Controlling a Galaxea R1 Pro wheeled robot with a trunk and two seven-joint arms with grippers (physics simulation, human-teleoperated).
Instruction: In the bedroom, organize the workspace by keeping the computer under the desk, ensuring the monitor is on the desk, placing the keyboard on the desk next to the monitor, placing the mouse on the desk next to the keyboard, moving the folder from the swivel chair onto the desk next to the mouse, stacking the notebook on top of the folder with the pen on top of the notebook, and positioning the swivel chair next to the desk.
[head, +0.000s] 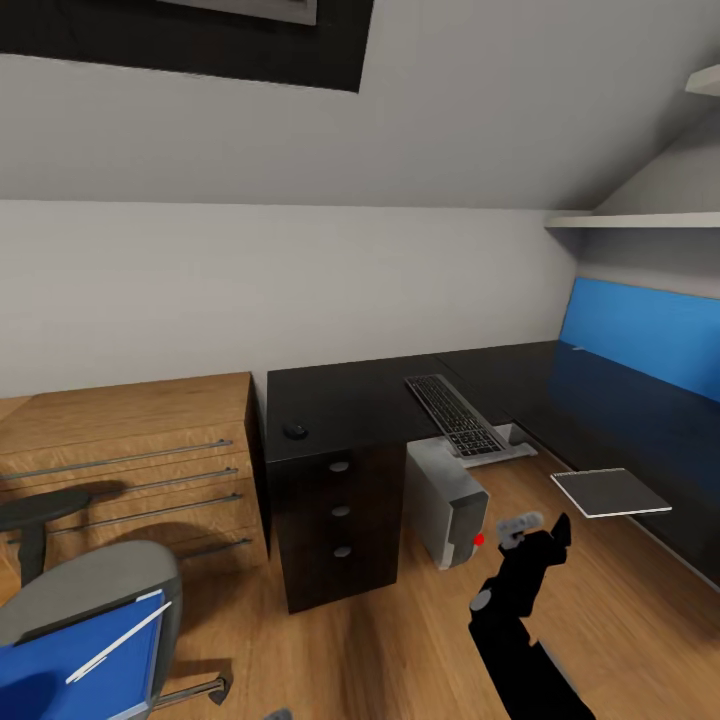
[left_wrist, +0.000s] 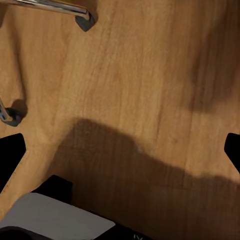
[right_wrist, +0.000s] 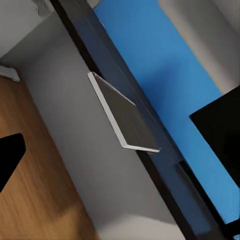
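the keyboard lies on the black desk, overhanging its front edge; the mouse sits well apart near the desk's left corner. the computer stands under the desk. the blue folder rests on the swivel chair. right gripper fingers spread open, empty; left fingers likewise apart over the floor.

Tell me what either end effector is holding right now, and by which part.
Nothing is held. The right end effector is open above the floor, and the left one's fingers are spread over bare floor.
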